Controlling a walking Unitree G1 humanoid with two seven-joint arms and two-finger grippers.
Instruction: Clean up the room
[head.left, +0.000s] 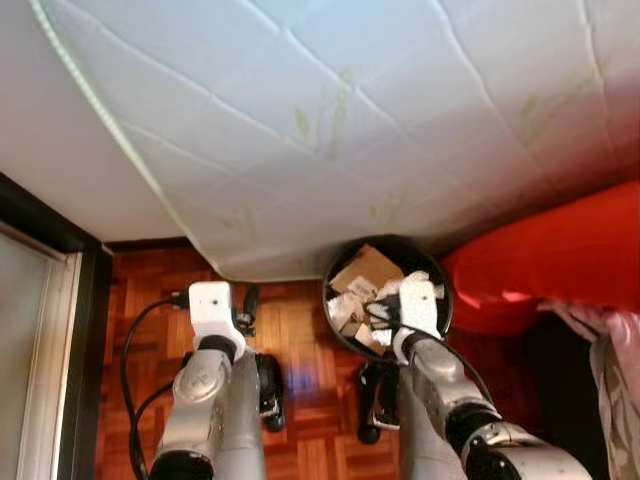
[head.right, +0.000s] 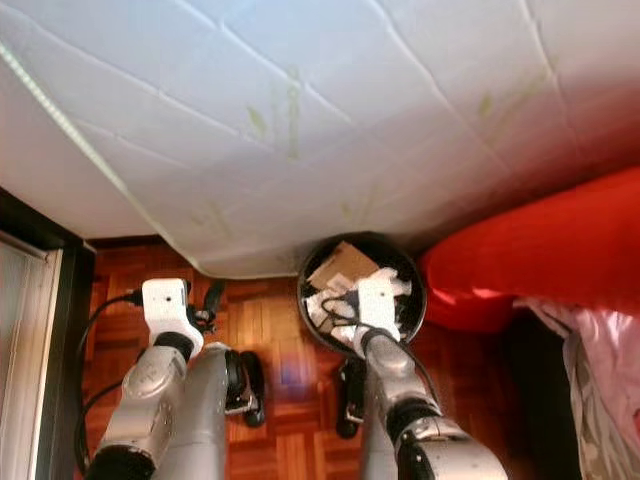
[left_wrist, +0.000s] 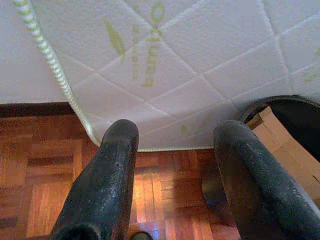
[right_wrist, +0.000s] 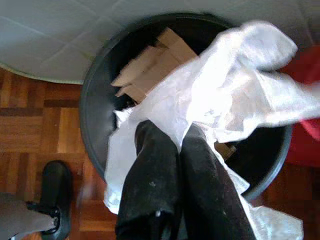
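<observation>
While our right gripper (right_wrist: 172, 145) hangs over the round black trash bin (right_wrist: 95, 115), its two black fingers are pinched together on a crinkly, thin white plastic wrapper (right_wrist: 235, 95) that drapes into the bin on top of flat brown cardboard scraps (right_wrist: 150, 62). Our left gripper (left_wrist: 175, 165) sits idle with fingers spread apart above the reddish parquet floor (left_wrist: 35, 170). The bin stands just beside a quilted white mattress (head.left: 330, 110) with green-striped piping, and a glossy red cushion (head.left: 560, 250) is to its right.
</observation>
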